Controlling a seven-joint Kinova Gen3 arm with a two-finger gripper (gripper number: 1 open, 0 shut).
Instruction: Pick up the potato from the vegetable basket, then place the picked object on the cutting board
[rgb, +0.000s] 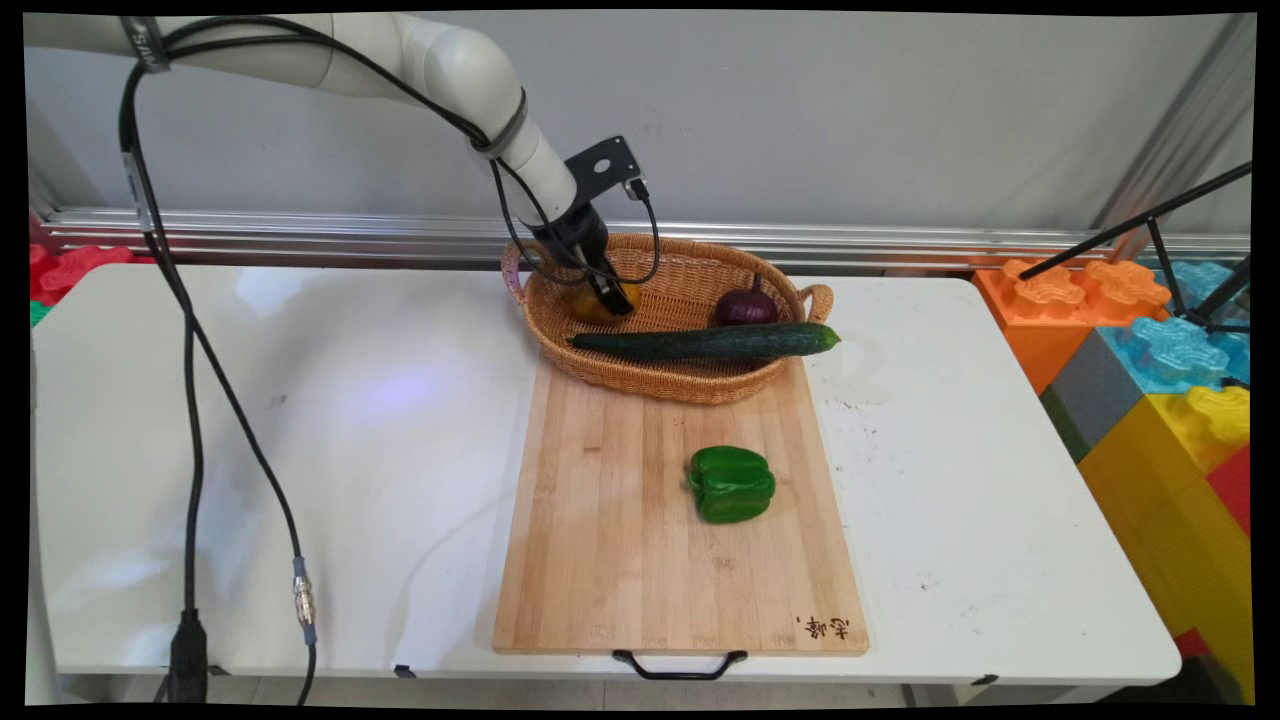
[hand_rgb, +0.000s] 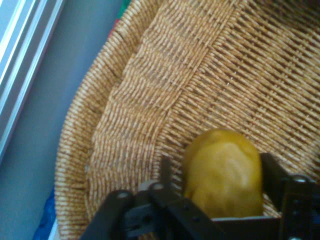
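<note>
My gripper reaches down into the left end of a wicker basket. It is shut on a yellow fruit that rests on the basket floor. In the hand view the yellow fruit fills the space between the gripper's two fingers, with the left fingertip and the right one against its sides and the woven basket wall beyond. A long dark cucumber lies across the basket's front, and a purple onion sits at its right end.
The basket stands on the far end of a wooden cutting board, where a green bell pepper lies in the middle. Black cables hang at the left. Large coloured blocks stand beside the table's right edge.
</note>
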